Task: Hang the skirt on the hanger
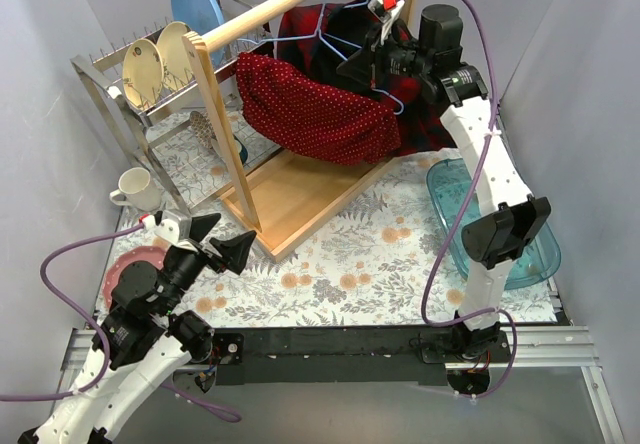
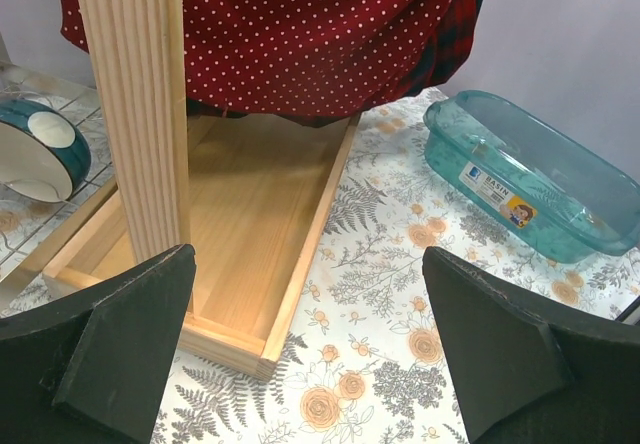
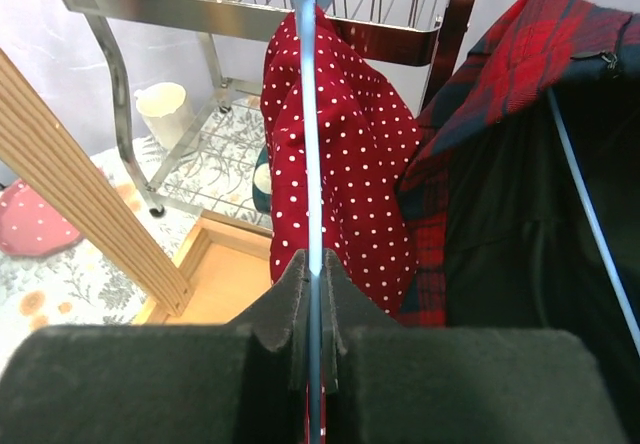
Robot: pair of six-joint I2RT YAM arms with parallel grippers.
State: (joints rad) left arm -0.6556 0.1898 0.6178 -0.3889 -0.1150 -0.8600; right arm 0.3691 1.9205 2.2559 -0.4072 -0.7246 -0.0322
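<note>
The red polka-dot skirt [image 1: 320,112] hangs draped over a light blue wire hanger [image 1: 322,26] hooked on the wooden rail [image 1: 270,6]. It also shows in the right wrist view [image 3: 345,154] and the left wrist view [image 2: 310,34]. My right gripper [image 1: 385,59] is shut on the hanger's blue wire [image 3: 308,134], high beside the skirt. A red-and-black plaid garment [image 1: 405,124] hangs behind on another hanger. My left gripper [image 1: 222,246] is open and empty, well above the tablecloth, facing the rack's wooden base [image 2: 250,224].
A wooden upright post [image 1: 220,134] stands left of the skirt. A metal dish rack [image 1: 150,74] with plates stands at the back left, a white mug [image 1: 135,189] and a pink plate [image 1: 135,264] at the left. A teal plastic basin [image 1: 490,229] lies at the right.
</note>
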